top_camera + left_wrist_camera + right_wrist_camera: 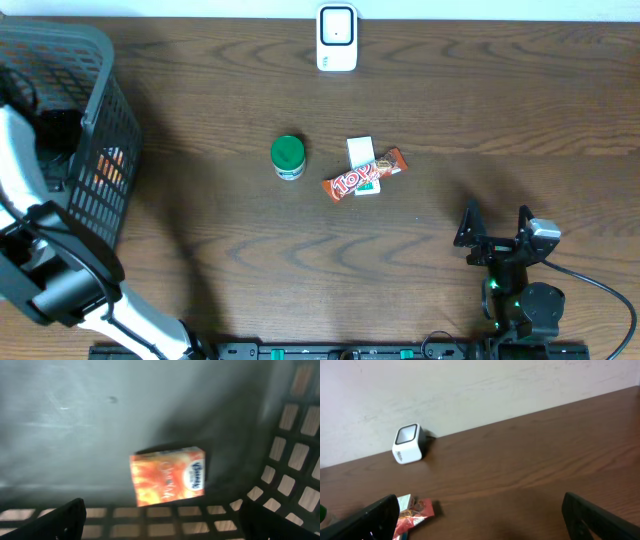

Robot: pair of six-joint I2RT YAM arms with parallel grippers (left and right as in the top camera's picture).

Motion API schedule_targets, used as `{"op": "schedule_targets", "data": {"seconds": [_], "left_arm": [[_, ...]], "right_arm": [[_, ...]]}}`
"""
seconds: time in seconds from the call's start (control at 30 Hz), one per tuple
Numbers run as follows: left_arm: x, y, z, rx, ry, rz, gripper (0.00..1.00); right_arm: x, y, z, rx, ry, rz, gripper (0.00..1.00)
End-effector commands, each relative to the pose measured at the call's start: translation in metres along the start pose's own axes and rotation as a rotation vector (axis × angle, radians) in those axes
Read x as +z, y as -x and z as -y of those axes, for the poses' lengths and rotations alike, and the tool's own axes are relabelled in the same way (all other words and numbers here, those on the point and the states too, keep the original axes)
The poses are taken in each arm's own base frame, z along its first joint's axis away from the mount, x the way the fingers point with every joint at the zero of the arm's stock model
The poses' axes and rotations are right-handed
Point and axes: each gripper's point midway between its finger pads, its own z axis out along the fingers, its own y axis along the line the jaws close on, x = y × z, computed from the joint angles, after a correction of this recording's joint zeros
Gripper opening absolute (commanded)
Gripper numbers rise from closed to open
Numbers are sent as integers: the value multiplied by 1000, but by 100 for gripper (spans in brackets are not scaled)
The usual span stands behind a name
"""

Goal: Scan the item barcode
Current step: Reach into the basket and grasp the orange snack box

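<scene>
Orange box (167,476), the item nearest a gripper, lies flat on the grey floor of the basket (100,150), close to its slatted wall. Its print is blurred and no barcode can be made out.

The brown wooden table (420,110) carries everything. The dark mesh basket stands at its left edge. The left arm (60,285) reaches from the front edge into the basket. The left gripper (162,515) hangs above the orange box with its jaws spread wide. One dark fingertip shows at each lower corner of the wrist view, and neither touches the box or the basket. It holds nothing.

The right gripper (495,228) sits near the front right of the table. Its jaws are also wide apart and empty, with bare wood between them.

The white scanner (337,38) stands at the far edge, against the wall. Near the middle of the table a green-lidded jar (288,156) stands upright. Just beside it, to its right, a red candy bar (365,176) lies tilted across a small white box (361,152).
</scene>
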Motion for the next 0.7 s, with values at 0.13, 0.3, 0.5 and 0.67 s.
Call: {"op": "schedule_targets", "data": {"seconds": [0.13, 0.3, 0.5, 0.67], "left_arm": [[26, -11, 7, -61, 58, 25, 98], [39, -16, 7, -89, 82, 11, 98], [48, -19, 5, -86, 102, 0, 98], [50, -19, 5, -86, 105, -1, 98]], "right_arm": [[0, 0, -1, 10, 3, 1, 99], [0, 0, -1, 10, 3, 1, 99], [0, 0, -1, 10, 3, 1, 99], [0, 0, -1, 10, 3, 1, 99]]}}
